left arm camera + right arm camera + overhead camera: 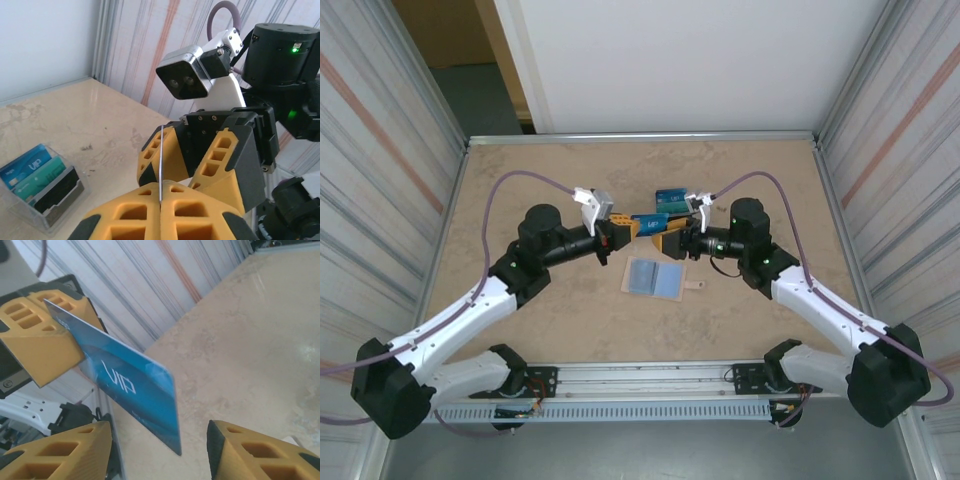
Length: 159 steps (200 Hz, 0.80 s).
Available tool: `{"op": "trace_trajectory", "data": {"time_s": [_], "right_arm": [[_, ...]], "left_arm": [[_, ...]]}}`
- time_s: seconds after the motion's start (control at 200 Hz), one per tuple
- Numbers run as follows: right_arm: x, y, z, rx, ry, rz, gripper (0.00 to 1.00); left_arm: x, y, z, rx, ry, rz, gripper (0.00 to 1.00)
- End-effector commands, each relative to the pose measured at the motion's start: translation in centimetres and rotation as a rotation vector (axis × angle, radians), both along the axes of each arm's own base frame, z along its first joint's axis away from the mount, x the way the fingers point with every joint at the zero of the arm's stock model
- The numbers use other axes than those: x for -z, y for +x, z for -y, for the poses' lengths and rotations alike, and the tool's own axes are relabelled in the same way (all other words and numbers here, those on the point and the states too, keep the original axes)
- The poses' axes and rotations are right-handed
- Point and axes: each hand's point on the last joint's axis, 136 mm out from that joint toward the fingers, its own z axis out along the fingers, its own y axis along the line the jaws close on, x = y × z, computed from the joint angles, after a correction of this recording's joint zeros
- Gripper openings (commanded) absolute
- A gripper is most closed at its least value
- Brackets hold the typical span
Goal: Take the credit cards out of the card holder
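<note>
My left gripper (160,187) is shut on a blue credit card (125,385) marked VIP, which is edge-on in the left wrist view and held above the table. The card's free end hangs between the spread fingers of my open right gripper (160,445), touching neither pad. In the top view the two grippers meet nose to nose, left gripper (623,230) and right gripper (667,240), with the card (648,222) between them. The clear card holder (40,187) (670,198) stands just behind them with several teal and blue cards in it. An open tan wallet with pale blue sleeves lies flat on the table.
The beige table (540,180) is fenced by a low metal rim and striped side walls (380,150). A small tan tab (695,287) sticks out from the open wallet. Both arms stretch in from the near edge.
</note>
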Motion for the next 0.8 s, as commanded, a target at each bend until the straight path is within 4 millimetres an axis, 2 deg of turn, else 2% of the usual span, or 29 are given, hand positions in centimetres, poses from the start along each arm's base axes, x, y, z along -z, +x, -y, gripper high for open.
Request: {"op": "trace_trajectory", "data": {"time_s": [0.0, 0.155, 0.351, 0.451, 0.551, 0.651, 0.792], "right_arm": [[-2.4, -0.4, -0.5, -0.035, 0.061, 0.062, 0.48], [-3.3, -0.9, -0.5, -0.053, 0.077, 0.097, 0.18], [-3.3, -1.6, 0.0, -0.058, 0.069, 0.122, 0.0], [-3.1, -1.8, 0.2, -0.044, 0.04, 0.127, 0.0], [-2.7, -1.9, 0.5, -0.027, -0.006, 0.128, 0.0], [-2.0, -2.0, 0.8, -0.025, -0.054, 0.114, 0.0], [-1.4, -2.4, 1.0, -0.04, -0.104, 0.107, 0.0]], "left_arm": [[-1.0, -0.5, 0.4, 0.055, -0.067, -0.018, 0.0], [-0.5, -0.2, 0.3, 0.06, -0.081, -0.053, 0.0], [0.0, -0.3, 0.4, 0.076, -0.075, -0.075, 0.01], [0.1, -0.5, 0.6, 0.094, -0.053, -0.07, 0.19], [0.0, -0.6, 0.6, 0.107, 0.0, -0.043, 0.52], [-0.3, -0.3, 0.4, 0.097, 0.1, -0.014, 0.67], [-1.0, 0.6, 0.2, 0.072, 0.204, 0.002, 0.71]]}}
